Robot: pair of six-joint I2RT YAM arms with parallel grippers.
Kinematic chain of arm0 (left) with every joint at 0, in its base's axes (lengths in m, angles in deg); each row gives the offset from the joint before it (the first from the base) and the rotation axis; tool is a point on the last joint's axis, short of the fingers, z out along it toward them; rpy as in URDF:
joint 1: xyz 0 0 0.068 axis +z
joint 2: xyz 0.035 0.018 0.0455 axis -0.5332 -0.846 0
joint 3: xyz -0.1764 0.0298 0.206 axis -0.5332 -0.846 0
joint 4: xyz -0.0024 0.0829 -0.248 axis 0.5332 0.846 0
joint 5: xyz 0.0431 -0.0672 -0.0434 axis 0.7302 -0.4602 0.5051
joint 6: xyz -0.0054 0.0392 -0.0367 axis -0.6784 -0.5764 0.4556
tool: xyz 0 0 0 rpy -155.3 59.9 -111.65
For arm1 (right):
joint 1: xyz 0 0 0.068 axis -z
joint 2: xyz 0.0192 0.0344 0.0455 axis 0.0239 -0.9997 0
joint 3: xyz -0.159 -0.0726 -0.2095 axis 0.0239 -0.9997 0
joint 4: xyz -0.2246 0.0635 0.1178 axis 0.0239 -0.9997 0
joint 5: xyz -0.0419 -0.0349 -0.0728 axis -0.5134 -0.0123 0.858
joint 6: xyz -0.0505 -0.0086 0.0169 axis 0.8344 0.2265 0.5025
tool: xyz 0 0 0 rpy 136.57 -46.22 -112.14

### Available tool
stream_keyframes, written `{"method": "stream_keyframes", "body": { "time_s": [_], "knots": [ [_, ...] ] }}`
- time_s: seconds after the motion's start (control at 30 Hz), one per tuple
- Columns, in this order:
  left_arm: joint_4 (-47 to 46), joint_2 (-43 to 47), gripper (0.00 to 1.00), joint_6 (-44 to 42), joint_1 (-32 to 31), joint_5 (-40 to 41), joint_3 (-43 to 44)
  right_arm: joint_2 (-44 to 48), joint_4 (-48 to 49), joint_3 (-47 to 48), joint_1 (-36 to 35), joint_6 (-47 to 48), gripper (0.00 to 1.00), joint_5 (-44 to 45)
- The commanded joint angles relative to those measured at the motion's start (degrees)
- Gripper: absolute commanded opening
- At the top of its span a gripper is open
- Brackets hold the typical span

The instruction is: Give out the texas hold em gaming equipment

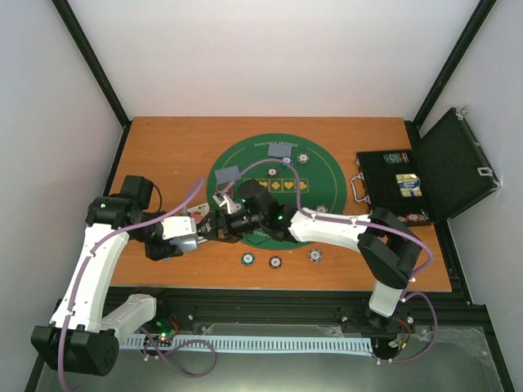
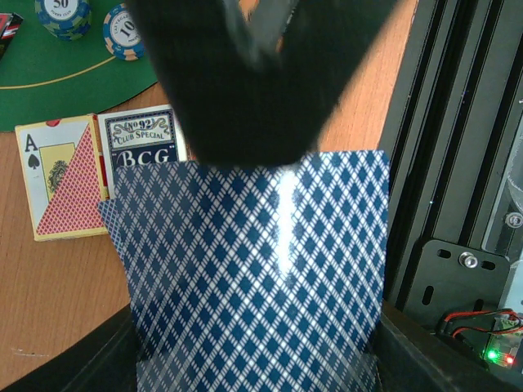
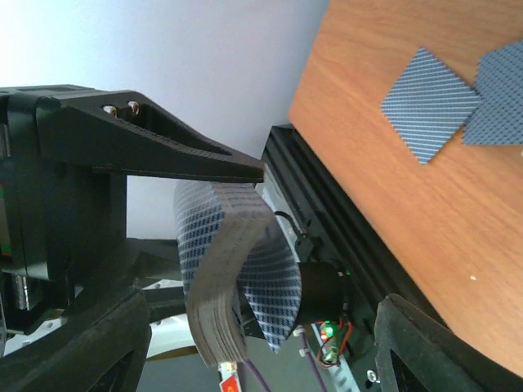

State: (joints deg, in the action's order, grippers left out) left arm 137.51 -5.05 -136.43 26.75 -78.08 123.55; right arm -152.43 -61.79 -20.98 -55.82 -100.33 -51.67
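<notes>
We find the left gripper [image 1: 178, 242] pinching the deck [image 2: 253, 269] above the near edge of the table [image 1: 163, 155]. Just right of it, the right gripper [image 1: 217, 228] faces the deck, jaws spread. Further right, three chips [image 1: 275, 262] lie below the mat [image 1: 327, 175].

A bowed deck of cards [image 2: 253, 269], blue-diamond-backed, is held off the desk. 2 loose cards [image 3: 429, 102] are laid face down on the desk, corners meeting. 3 striped-edge chips [image 1: 275, 262] are lined along the desk's near edge; a blue 50 chip [image 2: 63, 12] and a 10 chip [image 2: 122, 33] are set on green felt.
</notes>
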Motion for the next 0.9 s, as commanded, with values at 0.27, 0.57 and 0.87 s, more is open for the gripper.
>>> {"method": "stream_keyframes", "body": {
  "time_s": [0.27,0.57,0.87],
  "knots": [
    [1.0,1.0,0.01,-1.4,0.0,-1.2,1.5,-8.9,6.7,7.6,-3.4,-4.4,0.75,-3.5],
    [1.2,1.1,0.01,-1.4,0.0,-1.1,1.8,-14.1,9.7,9.0,-3.7,-6.8,0.73,-5.6],
    [1.0,1.0,0.01,-1.5,0.0,-0.9,1.8,-9.7,9.3,0.4,-0.2,-5.1,0.66,-4.8]
  ]
}}
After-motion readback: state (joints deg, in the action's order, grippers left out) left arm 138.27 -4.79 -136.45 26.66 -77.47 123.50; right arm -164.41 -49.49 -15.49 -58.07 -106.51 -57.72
